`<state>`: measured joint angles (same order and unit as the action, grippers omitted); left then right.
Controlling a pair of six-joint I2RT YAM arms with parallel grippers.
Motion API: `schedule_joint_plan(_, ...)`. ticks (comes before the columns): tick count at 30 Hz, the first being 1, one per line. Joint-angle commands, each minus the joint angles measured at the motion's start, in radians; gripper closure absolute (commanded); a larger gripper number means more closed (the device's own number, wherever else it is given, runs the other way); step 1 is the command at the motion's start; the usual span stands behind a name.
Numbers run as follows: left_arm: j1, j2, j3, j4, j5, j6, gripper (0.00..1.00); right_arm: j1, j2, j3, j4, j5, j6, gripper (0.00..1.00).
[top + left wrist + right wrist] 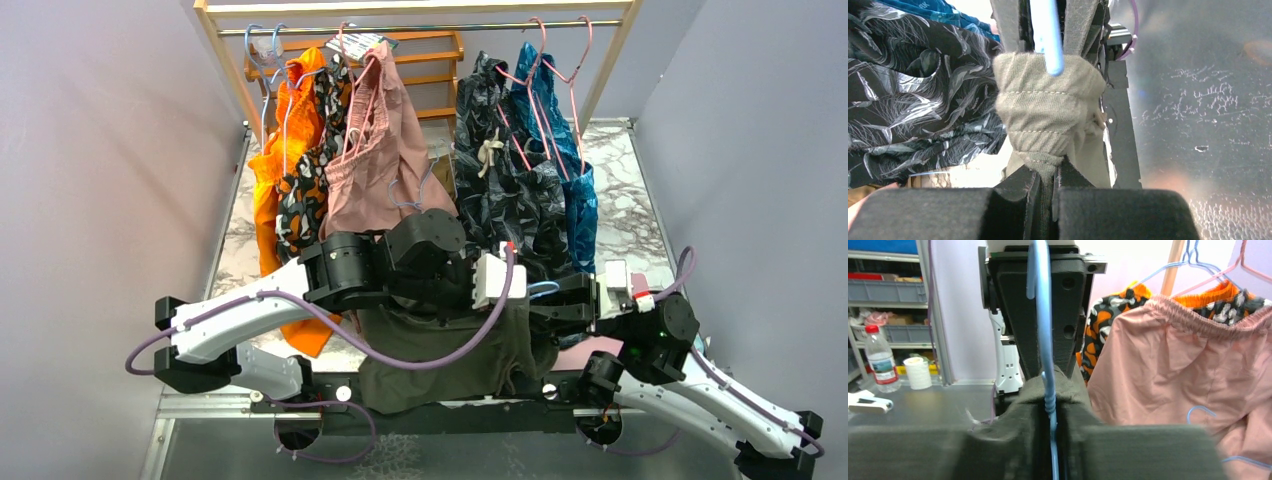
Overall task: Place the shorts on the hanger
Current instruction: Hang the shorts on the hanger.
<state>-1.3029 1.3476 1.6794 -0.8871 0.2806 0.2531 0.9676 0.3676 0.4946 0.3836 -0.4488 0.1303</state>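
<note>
Your left claw (1048,172) clamps the shorts (1048,110), bunched against the hanger (1048,35) that threads your right claw's (1051,415) slightly parted jaws, at the table's (640,200) near edge.

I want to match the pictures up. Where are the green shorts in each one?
Top external: the shorts, bottom middle.
Left wrist: centre, a bunched lump.
Right wrist: low centre, a dark fold at the wire.
Shared landmark: the light-blue hanger, against the shorts in both wrist views.
</note>
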Motion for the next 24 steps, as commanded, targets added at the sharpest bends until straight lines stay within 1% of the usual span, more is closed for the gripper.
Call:
schedule_joint_plan(1, -0.004, -0.074, -0.092, 0.082, -0.096, -0.007, 1.0, 0.006, -0.005, 0.104, -0.078, 0.045, -0.02, 0.63)
schedule_joint_plan(2, -0.004, -0.099, -0.118, 0.102, -0.12, -0.013, 1.0, 0.006, -0.005, 0.122, -0.113, 0.058, -0.021, 0.55)
schedule_joint_plan(3, -0.004, -0.123, -0.142, 0.131, -0.138, -0.018, 1.0, 0.006, -0.005, 0.141, -0.151, 0.074, -0.023, 0.5)
schedule_joint_plan(5, -0.004, -0.178, -0.191, 0.175, -0.178, -0.032, 1.0, 0.006, -0.006, 0.176, -0.228, 0.099, -0.032, 0.43)
schedule_joint_plan(8, -0.004, -0.26, -0.257, 0.233, -0.232, -0.053, 1.0, 0.006, -0.012, 0.223, -0.338, 0.15, -0.038, 0.37)
schedule_joint_plan(11, -0.004, -0.338, -0.31, 0.278, -0.288, -0.07, 1.0, 0.006, -0.022, 0.265, -0.431, 0.219, -0.033, 0.35)
schedule_joint_plan(13, -0.004, -0.386, -0.344, 0.304, -0.327, -0.081, 1.0, 0.006, -0.027, 0.294, -0.482, 0.282, -0.01, 0.31)
schedule_joint_plan(14, -0.004, -0.41, -0.365, 0.316, -0.346, -0.087, 1.0, 0.006, -0.03, 0.307, -0.512, 0.322, 0.01, 0.25)
schedule_joint_plan(17, -0.004, -0.48, -0.401, 0.343, -0.384, -0.096, 1.0, 0.005, -0.028, 0.345, -0.598, 0.403, 0.047, 0.17)
schedule_joint_plan(19, -0.004, -0.505, -0.401, 0.348, -0.395, -0.096, 1.0, 0.006, -0.012, 0.371, -0.663, 0.447, 0.069, 0.11)
schedule_joint_plan(22, -0.004, -0.527, -0.366, 0.347, -0.407, -0.091, 1.0, 0.006, 0.017, 0.415, -0.78, 0.51, 0.127, 0.07)
schedule_joint_plan(24, -0.004, -0.542, -0.335, 0.347, -0.403, -0.087, 1.0, 0.006, 0.016, 0.416, -0.816, 0.543, 0.176, 0.03)
